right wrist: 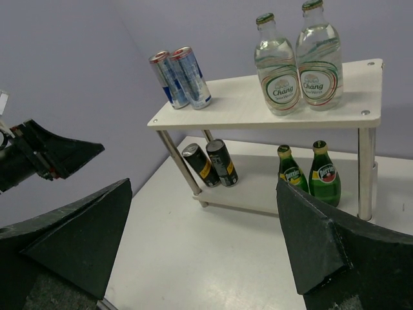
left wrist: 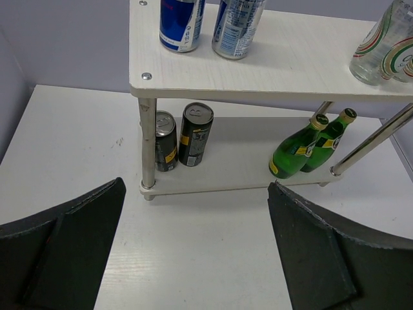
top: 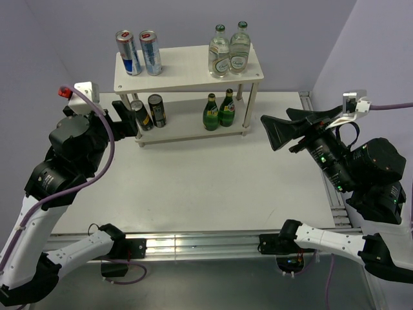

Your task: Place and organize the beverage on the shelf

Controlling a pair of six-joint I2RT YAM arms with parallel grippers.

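Observation:
The pale wood shelf (top: 187, 70) stands at the back of the table. On its top board stand two silver-blue cans (top: 139, 53) at the left and two clear bottles with green caps (top: 229, 50) at the right. On the lower board stand two black cans (top: 150, 112) at the left and two green bottles (top: 219, 110) at the right. My left gripper (top: 126, 117) is open and empty, just left of the black cans (left wrist: 184, 135). My right gripper (top: 279, 131) is open and empty, to the right of the shelf (right wrist: 239, 103) and pointing toward it.
A metal rail (top: 322, 161) runs along the table's right edge. Lilac walls close in the back and both sides. The white table (top: 206, 187) lies in front of the shelf.

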